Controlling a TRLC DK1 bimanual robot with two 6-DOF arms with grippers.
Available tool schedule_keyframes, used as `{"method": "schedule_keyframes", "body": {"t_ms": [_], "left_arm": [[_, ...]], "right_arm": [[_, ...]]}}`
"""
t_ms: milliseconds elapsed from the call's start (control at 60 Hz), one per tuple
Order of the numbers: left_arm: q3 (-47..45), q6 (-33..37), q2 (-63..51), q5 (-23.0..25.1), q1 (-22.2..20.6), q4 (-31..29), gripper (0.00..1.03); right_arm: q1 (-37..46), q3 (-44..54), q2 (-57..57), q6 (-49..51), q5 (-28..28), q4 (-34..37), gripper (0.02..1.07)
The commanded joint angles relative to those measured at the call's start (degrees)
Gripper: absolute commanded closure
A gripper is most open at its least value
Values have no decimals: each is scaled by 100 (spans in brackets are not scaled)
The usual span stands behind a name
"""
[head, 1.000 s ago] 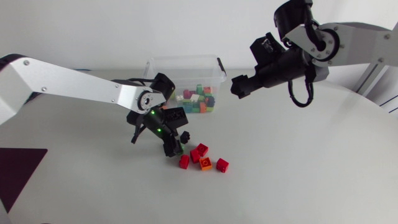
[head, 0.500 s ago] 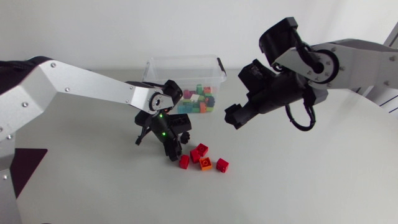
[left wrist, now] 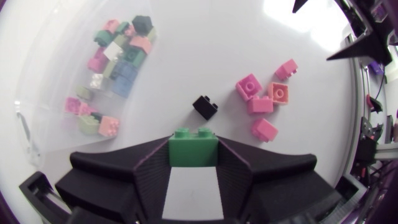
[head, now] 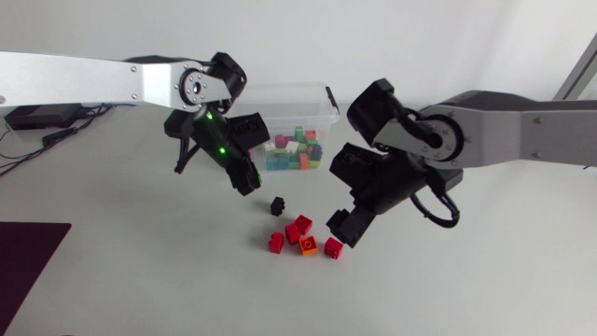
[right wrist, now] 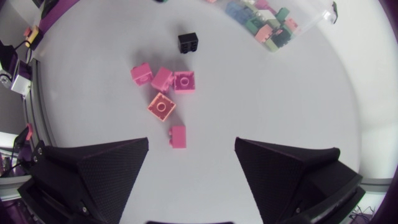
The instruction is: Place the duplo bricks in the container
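We have two jobs open at once on the worktop [head: 485,280]. Our left arm comes in high, and its claw [head: 245,179] hangs above the surface just beside the clear container [head: 298,93], on the side facing the loose pile. The container sits at the far side and already holds a heap of mixed bricks.

The left claw is clamped on a green brick [left wrist: 193,148], with one finger on each side face and the studs pointing ahead. We judge this half to be in the carry step. Its next move is to bring the claw over the container's open top, clear of the near wall, and only then part the fingers.

Our right arm reaches in low over the pile, and its claw [right wrist: 191,149] stands wide apart with nothing between the fingers. We read this as the approach for the next pick.

Six bricks are left on the worktop:
- A cluster of three red bricks [head: 292,233]
- An orange brick [head: 308,245] touching that cluster
- A lone red brick [right wrist: 178,136] just ahead of the right claw's gap
- A black brick [head: 277,204] a little apart, nearer the container

The lone red brick looks the easiest target. The claw should come down so the fingers straddle it, keeping off the orange brick nearby, and then close.
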State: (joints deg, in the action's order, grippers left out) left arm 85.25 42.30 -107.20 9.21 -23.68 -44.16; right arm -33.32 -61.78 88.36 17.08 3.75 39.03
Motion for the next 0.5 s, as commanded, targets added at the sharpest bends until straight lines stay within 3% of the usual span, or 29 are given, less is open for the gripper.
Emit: {"method": "schedule_keyframes", "body": {"t_ms": [0, 483], "left_arm": [[308, -108, 138, 151, 136, -128, 72], [1512, -794, 138, 828, 689, -128, 72]], "right_arm": [[-104, 122, 296, 190, -67, 88, 8], [-359, -212, 1527, 349, -313, 26, 18]]}}
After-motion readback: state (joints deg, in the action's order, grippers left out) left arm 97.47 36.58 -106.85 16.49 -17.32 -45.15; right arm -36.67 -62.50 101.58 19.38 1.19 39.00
